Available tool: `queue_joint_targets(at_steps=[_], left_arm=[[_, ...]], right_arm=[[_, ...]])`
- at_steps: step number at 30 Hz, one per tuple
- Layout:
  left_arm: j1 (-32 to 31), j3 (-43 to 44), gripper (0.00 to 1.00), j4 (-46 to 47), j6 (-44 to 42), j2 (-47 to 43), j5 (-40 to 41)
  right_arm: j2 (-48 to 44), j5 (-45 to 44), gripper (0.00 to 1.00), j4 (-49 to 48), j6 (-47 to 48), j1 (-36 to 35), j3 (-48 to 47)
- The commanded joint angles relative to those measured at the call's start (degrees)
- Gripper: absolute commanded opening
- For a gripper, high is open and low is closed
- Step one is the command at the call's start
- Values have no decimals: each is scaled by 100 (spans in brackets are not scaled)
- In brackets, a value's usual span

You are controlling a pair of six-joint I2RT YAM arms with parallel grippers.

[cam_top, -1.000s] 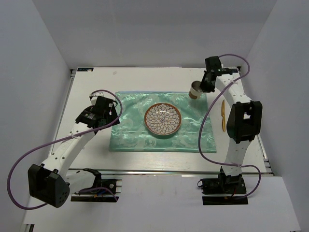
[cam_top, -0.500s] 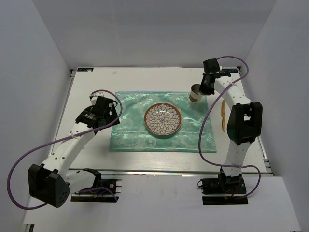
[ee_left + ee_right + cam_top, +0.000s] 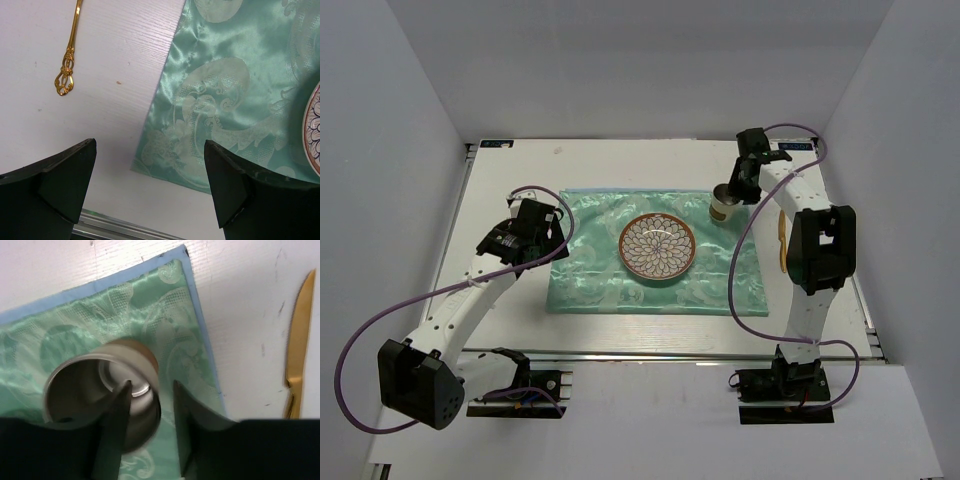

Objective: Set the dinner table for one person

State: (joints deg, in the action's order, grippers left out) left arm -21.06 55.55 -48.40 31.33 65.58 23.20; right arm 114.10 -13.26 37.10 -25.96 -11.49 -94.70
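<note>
Right wrist | right end effector [image 3: 150, 390] releases cup [image 3: 80, 390] | over green cloth [image 3: 100, 310]

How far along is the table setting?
Done: green cloth laid, plate centred on it. In hand: the right gripper releases the cup's rim at the cloth's far right corner. Remaining: gold knife and gold utensil lie off the cloth on the dinner table; the left gripper is open, empty.
</note>
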Motion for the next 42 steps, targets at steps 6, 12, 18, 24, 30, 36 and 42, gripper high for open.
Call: queue_joint_targets(at_steps=[6,12,18,24,30,36,42], left_arm=[[-29,26,98,59,-31,-98,-26],[-30,35,98,-11,31,-124,70],[-30,70,98,-125,189,-326,281],[-30,44,98,-126,242,-660,299],[-30,0,98,15,75,-696,18],[-83,-27,98,68,-57,-634,-158],[-83,-71,98,173,-162,-696,-360]], right_arm=[[-230,-116,74,-81,-6,6,-303],[-1003,103,89,148,64,-11,-638],[-2303,-125,89,254,468,146,309],[-3999,-386,89,-877,698,603,3173],[-4362,-433,89,-1337,811,1287,3951],[-2906,245,89,-960,1215,1579,3091],[-2068,884,89,-730,1444,1816,2860]])
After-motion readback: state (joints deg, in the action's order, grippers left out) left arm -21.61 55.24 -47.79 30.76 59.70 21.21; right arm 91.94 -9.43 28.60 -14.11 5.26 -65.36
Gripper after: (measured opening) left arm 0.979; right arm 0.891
